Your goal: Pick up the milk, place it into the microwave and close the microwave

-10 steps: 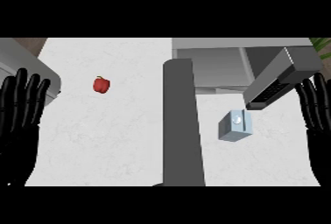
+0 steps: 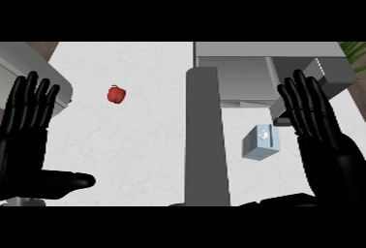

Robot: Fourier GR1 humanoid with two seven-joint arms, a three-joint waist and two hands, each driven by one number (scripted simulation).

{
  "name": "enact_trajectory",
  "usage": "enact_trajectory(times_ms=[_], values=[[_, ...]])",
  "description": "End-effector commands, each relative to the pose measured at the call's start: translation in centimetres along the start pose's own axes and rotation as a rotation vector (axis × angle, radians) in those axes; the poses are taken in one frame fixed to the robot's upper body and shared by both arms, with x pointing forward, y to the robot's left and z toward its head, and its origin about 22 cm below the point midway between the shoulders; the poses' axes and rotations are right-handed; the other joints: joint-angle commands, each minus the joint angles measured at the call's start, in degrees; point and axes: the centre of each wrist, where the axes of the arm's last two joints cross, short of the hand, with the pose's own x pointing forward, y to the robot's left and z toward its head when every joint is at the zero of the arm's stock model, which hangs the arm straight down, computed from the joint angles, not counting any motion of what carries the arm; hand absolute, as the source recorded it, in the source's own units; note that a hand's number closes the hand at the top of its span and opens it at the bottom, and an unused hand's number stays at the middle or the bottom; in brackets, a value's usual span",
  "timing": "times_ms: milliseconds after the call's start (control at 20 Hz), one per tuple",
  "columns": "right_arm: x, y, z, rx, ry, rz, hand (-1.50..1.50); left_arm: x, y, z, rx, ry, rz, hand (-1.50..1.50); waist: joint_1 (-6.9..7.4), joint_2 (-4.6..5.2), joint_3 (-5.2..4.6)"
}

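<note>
Black and flat, the left hand point(image 2: 28, 126) stood well left of the open microwave door point(image 2: 207, 140), fingers straight and spread, holding nothing. Right of the door, the right hand point(image 2: 322, 140) was likewise released, fingers straight, just beside the milk point(image 2: 260, 143). The milk stood on the counter point(image 2: 143, 145) between door and right hand. Farther off, a red pepper point(image 2: 116, 94) lay left of the door; the microwave point(image 2: 243, 72) sat at the door's far end.

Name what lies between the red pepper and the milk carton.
In the head view, the open grey microwave door stands between the red pepper and the milk carton.
</note>
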Motion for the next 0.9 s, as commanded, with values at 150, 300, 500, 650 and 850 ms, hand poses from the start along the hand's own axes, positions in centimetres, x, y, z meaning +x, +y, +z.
enact_trajectory(times_ms=[150, 300, 500, 650, 850], values=[[1.5, 3.8, 2.1, 0.054, 0.030, -0.043, -1.50, 0.2, 1.7, 1.6, 0.020, 0.043, 0.028, -1.50, -0.09, -0.22, -0.02], [1.6, 1.8, 1.2, 0.013, 0.060, 0.019, -1.50, 1.2, 4.0, 3.3, 0.022, 0.039, 0.025, -1.50, 0.04, -0.20, -0.01], [3.6, 1.4, 1.9, -0.061, 0.080, 0.066, -1.50, 2.3, 4.8, 3.6, 0.012, 0.058, 0.021, -1.50, -0.04, -0.22, -0.02], [0.1, 1.5, 3.3, -0.070, 0.128, 0.078, -1.50, 2.2, 6.1, 6.2, 0.006, 0.044, 0.021, -1.50, 0.13, -0.20, -0.01], [-1.7, 0.4, 2.9, -0.070, 0.147, 0.074, -1.50, 4.0, 5.5, 6.3, 0.005, 0.040, 0.035, -1.50, 0.14, -0.18, 0.01]])
